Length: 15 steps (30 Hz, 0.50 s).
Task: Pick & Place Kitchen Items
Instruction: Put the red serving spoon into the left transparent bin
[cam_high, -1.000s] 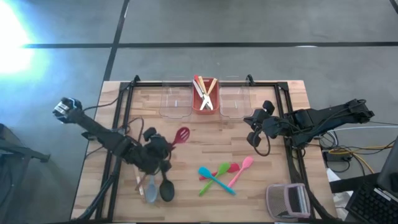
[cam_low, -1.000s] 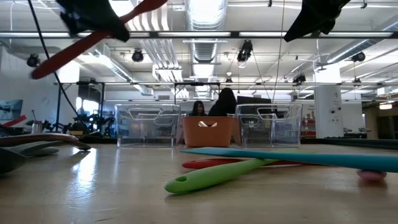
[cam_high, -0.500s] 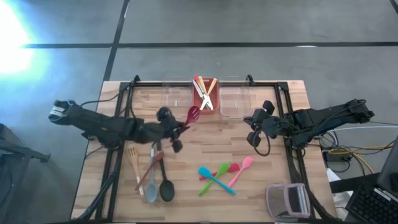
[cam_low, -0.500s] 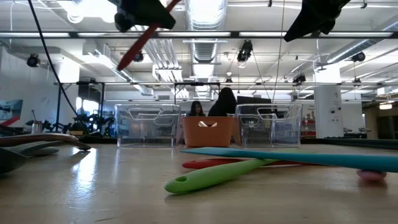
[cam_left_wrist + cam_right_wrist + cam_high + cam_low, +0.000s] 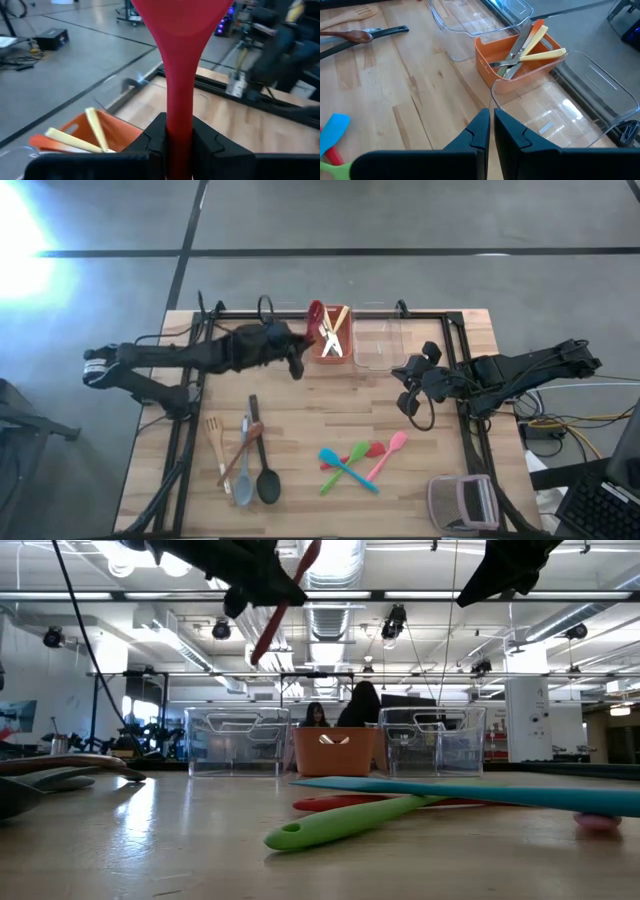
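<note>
The left hand (image 5: 296,352) pinches the handle of a large red spoon (image 5: 181,60), its fingers (image 5: 155,134) pressed against the shaft on either side. It hangs high above the surface near the far edge, just beside the red bin (image 5: 329,346), with the spoon's bowl reaching over that bin's left end. In the low view the spoon (image 5: 285,602) slants down from the hand, well clear of the surface (image 5: 330,420).

The red bin holds several metal-bladed utensils with pale and orange handles, and stands between two clear bins (image 5: 377,345) along the far edge.

The right hand (image 5: 408,385) hovers over the right half of the surface, its fingers (image 5: 481,131) pressed together on nothing, near the right clear bin.

Toward the near edge on the left lie a wooden spatula (image 5: 215,442), a brown wooden spoon (image 5: 243,450), a grey spoon (image 5: 243,480) and a black spoon (image 5: 266,478), bunched and overlapping. Near the middle of the near half, a blue spoon (image 5: 347,468), a green spoon (image 5: 346,464), a small red spoon (image 5: 372,450) and a pink spoon (image 5: 388,453) lie crossed over one another. A grey-and-pink boxy gadget (image 5: 462,502) sits at the near right corner.
</note>
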Motion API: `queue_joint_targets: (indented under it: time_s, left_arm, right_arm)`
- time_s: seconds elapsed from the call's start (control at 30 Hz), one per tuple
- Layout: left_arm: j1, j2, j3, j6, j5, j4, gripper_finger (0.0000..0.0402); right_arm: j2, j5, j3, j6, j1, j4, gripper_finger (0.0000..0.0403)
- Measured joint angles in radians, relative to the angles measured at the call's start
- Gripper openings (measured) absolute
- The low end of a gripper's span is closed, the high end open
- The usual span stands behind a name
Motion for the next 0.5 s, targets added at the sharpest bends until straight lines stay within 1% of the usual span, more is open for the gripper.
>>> queue_joint_targets:
  time_s: [0.17,0.37,0.5]
  left_arm:
    - [0.141,0.049,0.000,0.003,0.048,0.065,0.0049]
    - [0.319,0.136,0.000,-0.028,0.160,0.159,0.0049]
    - [0.395,0.197,0.000,-0.060,0.213,0.202,0.0049]
  right_arm:
    - [0.000,0.000,0.000,-0.002,0.000,0.000,0.0018]
    - [0.000,-0.002,0.000,0.000,0.000,0.001,0.0018]
    - [0.000,-0.003,0.000,0.001,0.000,0.001,0.0018]
